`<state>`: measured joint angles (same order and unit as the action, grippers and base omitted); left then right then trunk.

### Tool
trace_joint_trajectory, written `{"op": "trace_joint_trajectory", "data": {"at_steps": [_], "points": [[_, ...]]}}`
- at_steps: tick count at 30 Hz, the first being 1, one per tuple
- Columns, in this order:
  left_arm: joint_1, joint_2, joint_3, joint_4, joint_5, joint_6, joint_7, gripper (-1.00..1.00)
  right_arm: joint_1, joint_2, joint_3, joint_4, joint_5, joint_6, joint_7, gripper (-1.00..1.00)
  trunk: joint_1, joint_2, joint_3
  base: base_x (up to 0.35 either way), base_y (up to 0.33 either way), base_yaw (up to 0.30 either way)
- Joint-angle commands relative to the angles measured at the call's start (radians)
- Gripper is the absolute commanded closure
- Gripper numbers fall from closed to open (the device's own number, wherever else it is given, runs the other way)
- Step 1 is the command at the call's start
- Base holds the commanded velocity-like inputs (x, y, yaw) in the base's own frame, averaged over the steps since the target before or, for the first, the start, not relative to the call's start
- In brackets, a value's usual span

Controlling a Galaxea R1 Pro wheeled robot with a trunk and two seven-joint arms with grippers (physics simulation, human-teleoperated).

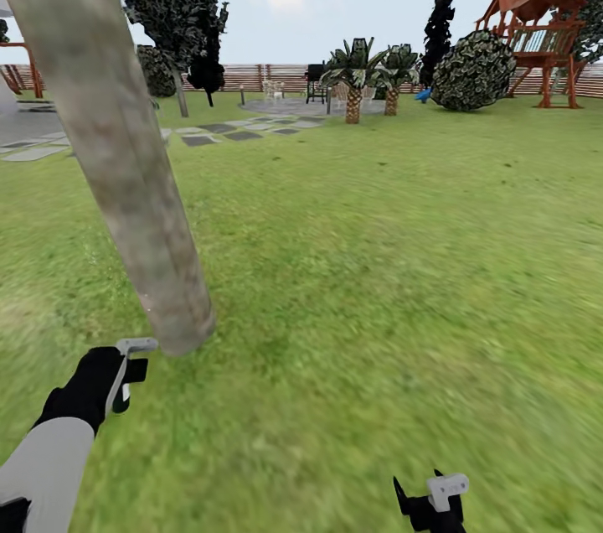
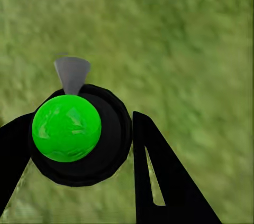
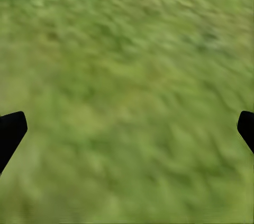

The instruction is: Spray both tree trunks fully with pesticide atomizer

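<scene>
The tree trunk [image 1: 126, 156] in front of me looks smooth and matt, mottled beige-grey like weathered bark. The grass [image 1: 377, 265] reads as a soft, rough, blurry mat. At my left gripper [image 2: 79, 145], the atomizer [image 2: 66, 128] has a glossy bright-green plastic top on a matt black collar. The fence [image 1: 251, 77] and the play tower [image 1: 540, 38] look like brown wood.

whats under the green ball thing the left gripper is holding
In the left wrist view the green dome sits on a black round body, which covers whatever lies directly below. Around it, blurred grass.
</scene>
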<state>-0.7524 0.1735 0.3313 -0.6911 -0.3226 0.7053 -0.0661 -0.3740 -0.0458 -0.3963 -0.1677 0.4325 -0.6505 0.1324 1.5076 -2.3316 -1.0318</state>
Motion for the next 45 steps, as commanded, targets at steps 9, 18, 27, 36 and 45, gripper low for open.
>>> {"op": "trace_joint_trajectory", "data": {"at_steps": [9,18,27,36,45], "points": [[-0.01,0.023,-0.029,-0.004,-0.003,0.007,-0.03,1.0,0.0,0.0,-0.009,0.0,0.002,-0.003,0.009,-1.0,0.0,0.0,-0.001,0.051,0.0,0.0],[-0.088,0.062,-0.057,-0.004,-0.003,0.05,-0.083,1.0,-0.001,0.001,-0.009,0.0,0.002,-0.003,0.009,-1.0,0.0,0.0,-0.001,0.0,0.0,0.0],[-0.172,0.102,-0.07,-0.021,-0.006,0.148,-0.151,1.0,-0.001,0.001,-0.009,0.0,0.002,-0.003,0.009,-1.0,0.0,0.0,-0.001,0.0,0.0,0.0],[-0.183,0.069,-0.207,-0.054,-0.004,0.167,-0.151,1.0,-0.001,0.001,-0.009,0.001,0.002,-0.003,0.009,-1.0,0.0,0.0,-0.001,0.0,0.0,0.0],[-0.198,0.111,-0.208,-0.112,-0.004,0.184,-0.153,1.0,-0.001,0.001,-0.009,0.001,0.002,-0.003,0.009,-1.0,0.0,0.0,-0.001,-0.111,0.021,0.0]]}}
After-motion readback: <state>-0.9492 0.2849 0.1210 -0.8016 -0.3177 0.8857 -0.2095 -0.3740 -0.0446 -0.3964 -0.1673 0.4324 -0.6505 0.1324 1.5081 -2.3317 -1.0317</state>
